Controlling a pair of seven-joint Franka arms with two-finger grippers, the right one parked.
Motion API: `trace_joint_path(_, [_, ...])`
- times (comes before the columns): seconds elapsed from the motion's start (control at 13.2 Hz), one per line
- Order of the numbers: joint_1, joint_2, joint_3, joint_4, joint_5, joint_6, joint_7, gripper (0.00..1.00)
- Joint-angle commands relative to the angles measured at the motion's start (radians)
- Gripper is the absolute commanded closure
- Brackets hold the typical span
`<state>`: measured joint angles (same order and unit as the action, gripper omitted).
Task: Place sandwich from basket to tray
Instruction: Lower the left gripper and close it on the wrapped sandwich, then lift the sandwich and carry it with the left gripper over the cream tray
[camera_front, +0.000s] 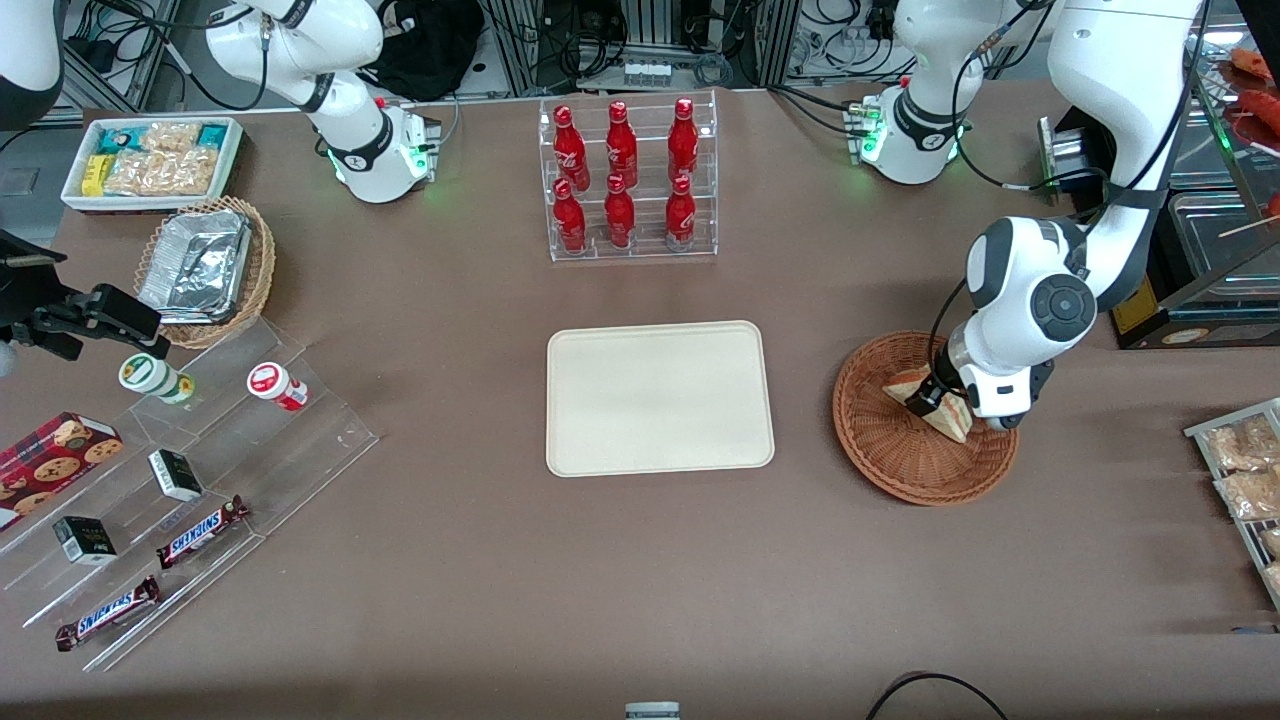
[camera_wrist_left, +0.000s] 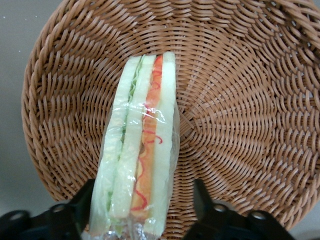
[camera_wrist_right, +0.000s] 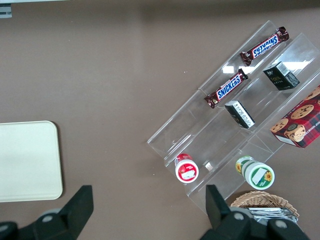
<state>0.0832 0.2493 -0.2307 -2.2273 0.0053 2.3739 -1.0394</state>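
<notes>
We're right at the start here, nothing delivered. The plastic-wrapped sandwich (camera_front: 940, 402) sits in the reddish-brown wicker basket (camera_front: 925, 470) at the right of the front view, and the cream tray (camera_front: 659, 397) in the middle of the frame has nothing on it. Our gripper (camera_wrist_left: 142, 210) is down inside the basket with its fingers (camera_wrist_left: 202, 200) spread to either side of the sandwich, not squeezing it. We'd say what's left is basically everything: pinch, lift, carry over to the tray, set down.
</notes>
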Motion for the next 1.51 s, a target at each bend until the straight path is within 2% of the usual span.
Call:
trace_joint_path(0.0, [-0.003,0.004,0.007,0.006,0.016,0.010,-0.013,0.79])
trace_joint_path(0.08, [-0.003,0.002,0.007,0.008,0.016,0.010,-0.011,0.83])
trace_joint_path(0.23, [-0.003,-0.034,0.008,0.040,0.016,-0.011,-0.014,0.84])
trace_joint_path(0.45, [-0.025,-0.094,-0.004,0.254,0.021,-0.323,-0.016,0.84])
trace_joint_path(0.53, [-0.058,-0.093,-0.002,0.337,0.047,-0.416,-0.016,0.84])
trace_joint_path(0.68, [-0.123,-0.070,-0.006,0.479,0.065,-0.510,-0.016,0.85])
trace_joint_path(0.91, [-0.258,-0.058,-0.012,0.589,0.047,-0.510,-0.019,0.86])
trace_joint_path(1.13, [-0.431,0.025,-0.010,0.652,0.051,-0.498,-0.010,0.87])
trace_joint_path(1.44, [-0.586,0.171,-0.016,0.675,0.056,-0.291,-0.007,0.89])
